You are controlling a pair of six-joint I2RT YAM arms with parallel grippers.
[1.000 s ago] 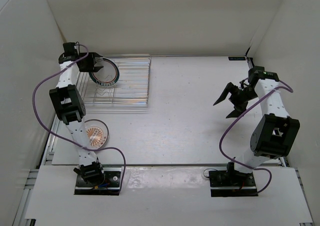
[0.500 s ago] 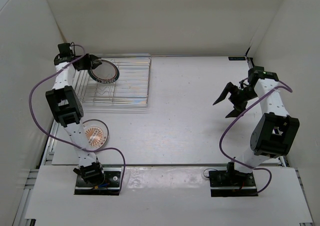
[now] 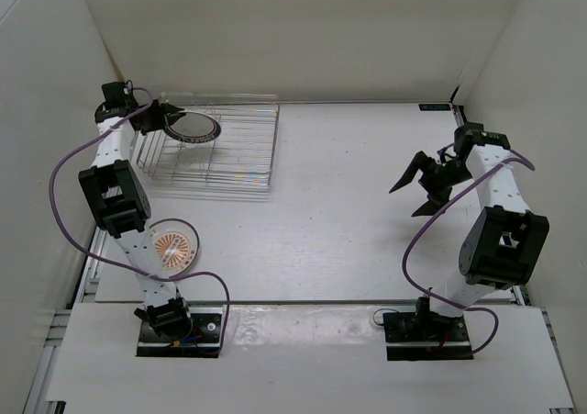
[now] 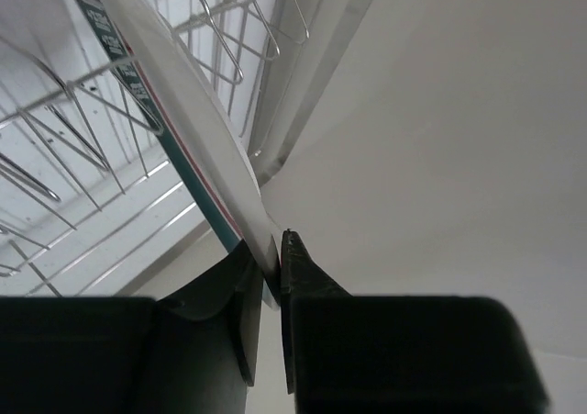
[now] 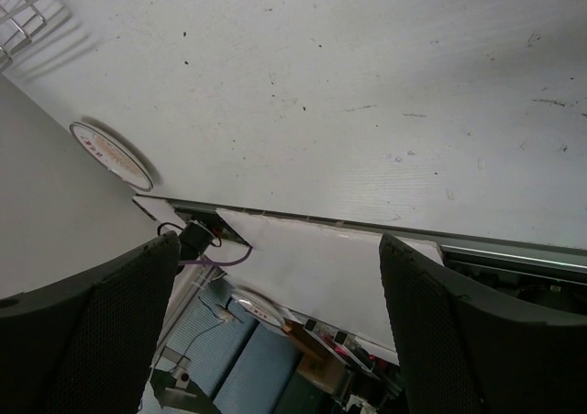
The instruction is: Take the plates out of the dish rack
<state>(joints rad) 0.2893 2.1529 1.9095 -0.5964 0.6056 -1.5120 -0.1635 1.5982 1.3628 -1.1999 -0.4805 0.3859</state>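
sunburst plate (image 3: 174, 245) lies flat on the bench (image 3: 348, 230), nearward of the dish rack (image 3: 243, 162). right end effector (image 3: 415, 186) gapes open, well right of the rack. left end effector (image 4: 266, 269) pinches the rim of the ringed plate (image 3: 194, 127) above the rack's far-left corner, with the plate extending rightward from it.

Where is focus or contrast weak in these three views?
Top external: even, diffuse light, soft shadows, but the dish rack nearly washes out against the white table. Left wrist: the left gripper, shut on the ringed plate, is a dark blur near the lens; rack wires behind are sharper. Right wrist: table specks crisp, the open right gripper dark and soft, sunburst plate small but clear.
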